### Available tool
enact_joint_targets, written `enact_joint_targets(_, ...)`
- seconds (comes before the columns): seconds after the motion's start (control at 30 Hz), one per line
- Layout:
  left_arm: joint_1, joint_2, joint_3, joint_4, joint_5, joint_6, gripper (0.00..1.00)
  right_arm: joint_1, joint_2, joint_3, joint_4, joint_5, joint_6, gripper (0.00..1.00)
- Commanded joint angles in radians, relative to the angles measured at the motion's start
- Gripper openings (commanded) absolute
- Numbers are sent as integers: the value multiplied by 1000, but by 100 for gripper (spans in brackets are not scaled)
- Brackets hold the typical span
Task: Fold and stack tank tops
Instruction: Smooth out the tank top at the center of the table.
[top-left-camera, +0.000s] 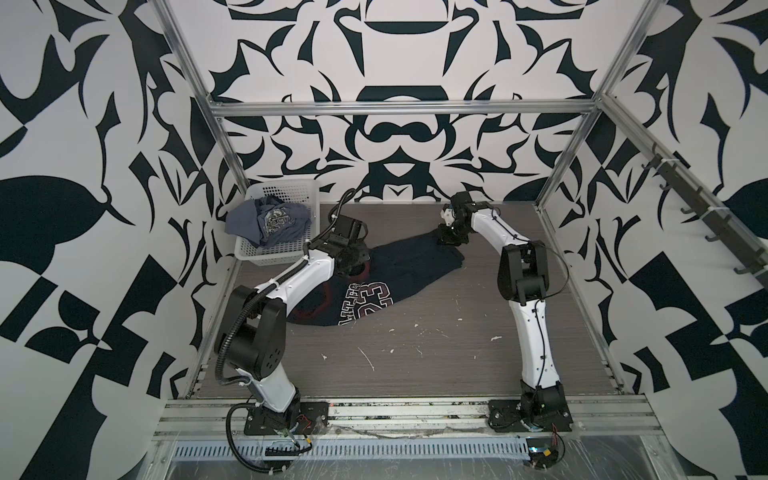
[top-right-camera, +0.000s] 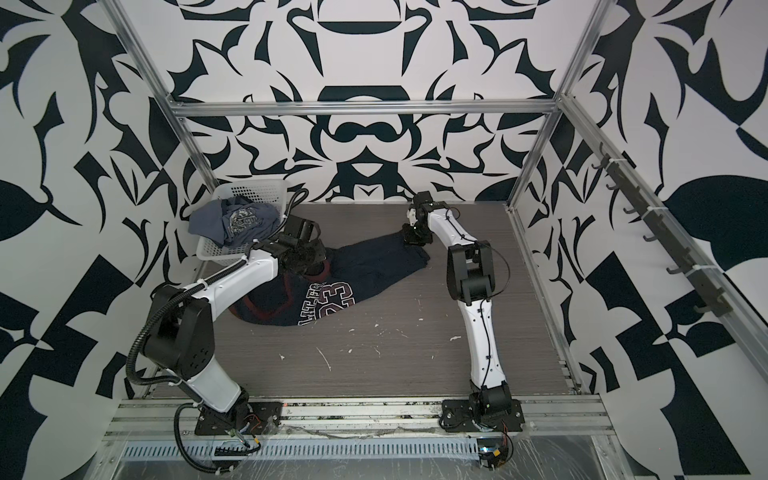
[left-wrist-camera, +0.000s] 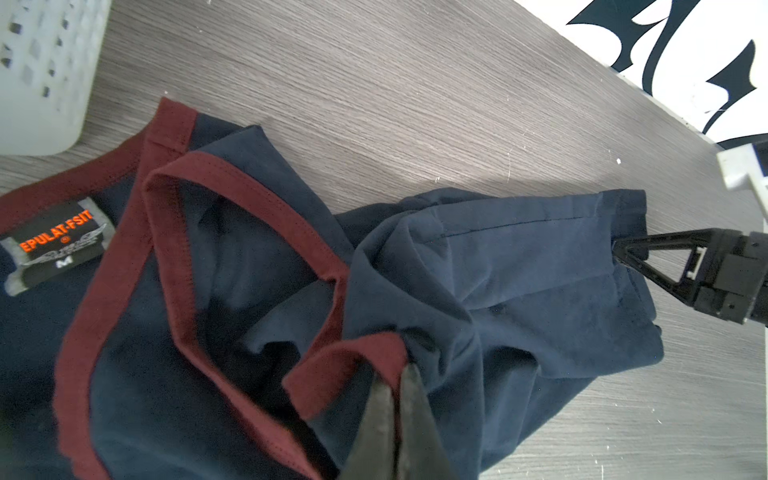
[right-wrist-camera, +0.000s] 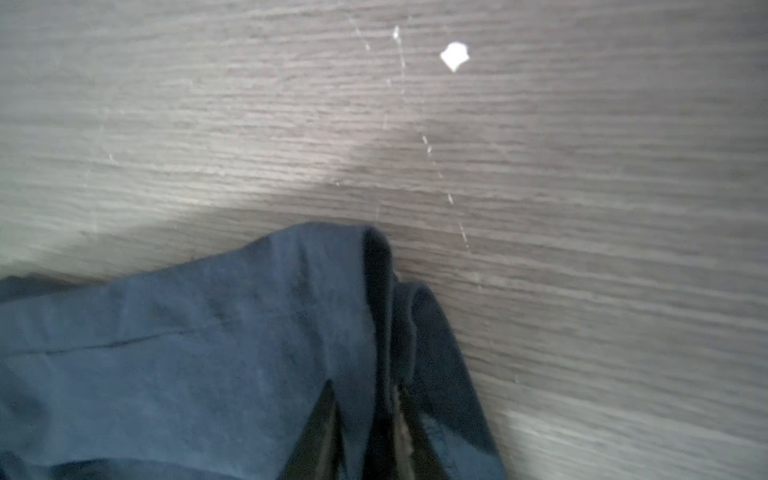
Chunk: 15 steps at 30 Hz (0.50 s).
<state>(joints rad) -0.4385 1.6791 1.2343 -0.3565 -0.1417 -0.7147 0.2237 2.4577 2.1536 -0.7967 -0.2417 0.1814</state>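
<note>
The navy tank top (top-left-camera: 399, 266) (top-right-camera: 365, 266) with maroon trim and a "23" print lies rumpled across the table's middle left. My left gripper (left-wrist-camera: 397, 372) is shut on a maroon-trimmed strap of it (left-wrist-camera: 349, 365); in both top views its fingers are hidden under the wrist. At the garment's far hem corner my right gripper (top-left-camera: 446, 243) (top-right-camera: 411, 243) (right-wrist-camera: 365, 384) has its fingers pinched on a fold of the navy cloth (right-wrist-camera: 187, 353). The slate grey-blue tank top (top-left-camera: 270, 222) (top-right-camera: 232, 222) sits crumpled in the basket.
A white perforated basket (top-left-camera: 286, 185) (top-right-camera: 253, 187) (left-wrist-camera: 37, 75) stands at the table's far left corner, close to my left wrist. The wood-grain table (top-left-camera: 415, 353) has white scuff marks. Metal frame posts border the sides and back.
</note>
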Motion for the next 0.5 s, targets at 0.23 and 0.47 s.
enact_joint_targets(0.23, 1, -48, 7, -25, -47, 26, 0, 8, -324, -194, 50, 147, 19, 0)
enact_joint_targets(0.47, 3, -216, -73, 44, -109, 32, 0, -48, -707, -591, 165, 208, 118, 0)
